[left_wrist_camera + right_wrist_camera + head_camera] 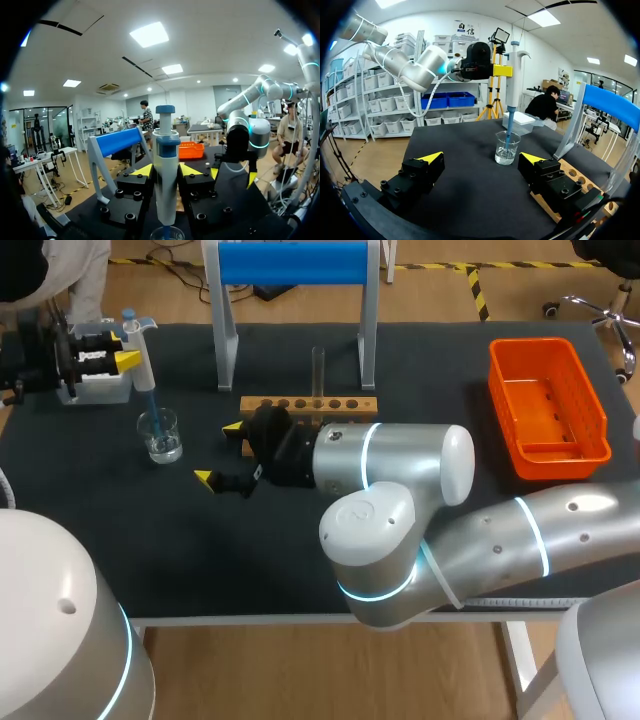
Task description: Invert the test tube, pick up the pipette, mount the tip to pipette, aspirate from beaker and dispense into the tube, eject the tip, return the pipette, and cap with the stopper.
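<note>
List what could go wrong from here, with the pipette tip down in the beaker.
1. The pipette dips into the small beaker; a slanted lift by the left gripper might tip it and spill.
2. The open right gripper sits between beaker and rack; carrying the pipette to the tube could clip that arm.
3. The tube is narrow, so dispensing may miss.

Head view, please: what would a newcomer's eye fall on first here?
The left hand holding the pipette upright, its blue tip dipped in the glass beaker at the view's left. Then the right hand, open, by the wooden rack, and the orange basket at far right.
</note>
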Controlling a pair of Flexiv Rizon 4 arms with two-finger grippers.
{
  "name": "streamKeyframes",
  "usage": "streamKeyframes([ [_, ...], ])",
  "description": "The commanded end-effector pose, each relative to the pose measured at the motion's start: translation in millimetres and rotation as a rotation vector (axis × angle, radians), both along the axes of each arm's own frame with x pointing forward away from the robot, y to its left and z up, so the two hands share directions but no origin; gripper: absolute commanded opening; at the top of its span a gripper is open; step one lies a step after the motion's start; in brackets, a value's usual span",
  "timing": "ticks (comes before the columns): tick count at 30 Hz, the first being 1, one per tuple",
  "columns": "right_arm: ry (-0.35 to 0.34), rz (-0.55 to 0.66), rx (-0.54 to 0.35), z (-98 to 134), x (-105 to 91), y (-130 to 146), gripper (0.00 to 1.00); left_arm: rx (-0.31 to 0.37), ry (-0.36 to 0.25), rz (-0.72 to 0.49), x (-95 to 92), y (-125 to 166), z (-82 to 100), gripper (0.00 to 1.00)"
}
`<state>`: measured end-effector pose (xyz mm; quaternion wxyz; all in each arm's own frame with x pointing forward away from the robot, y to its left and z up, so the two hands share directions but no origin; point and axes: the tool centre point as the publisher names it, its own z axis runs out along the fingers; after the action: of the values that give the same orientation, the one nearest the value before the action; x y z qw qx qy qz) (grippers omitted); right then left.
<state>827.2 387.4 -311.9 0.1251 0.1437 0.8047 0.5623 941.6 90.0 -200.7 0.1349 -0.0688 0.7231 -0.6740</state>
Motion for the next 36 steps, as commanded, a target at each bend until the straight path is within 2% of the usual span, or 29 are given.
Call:
streamKeyframes([
  [1,0.0,0.0,0.002,-1,-0.1,0,1.0,-0.002,-0.002,-0.002,0.7,0,-0.6,0.0],
  [14,0.0,0.0,0.002,-1,-0.1,0,1.0,-0.002,-0.002,-0.002,0.7,0,-0.6,0.0],
  [17,0.013,0.009,0.005,6,-4.4,-6,1.0,-0.002,-0.002,-0.002,0.7,0,-0.6,0.0],
  [36,-0.026,0.054,-0.024,63,-19.4,-32,1.0,-0.002,-0.002,-0.002,0.7,0,-0.6,0.0],
])
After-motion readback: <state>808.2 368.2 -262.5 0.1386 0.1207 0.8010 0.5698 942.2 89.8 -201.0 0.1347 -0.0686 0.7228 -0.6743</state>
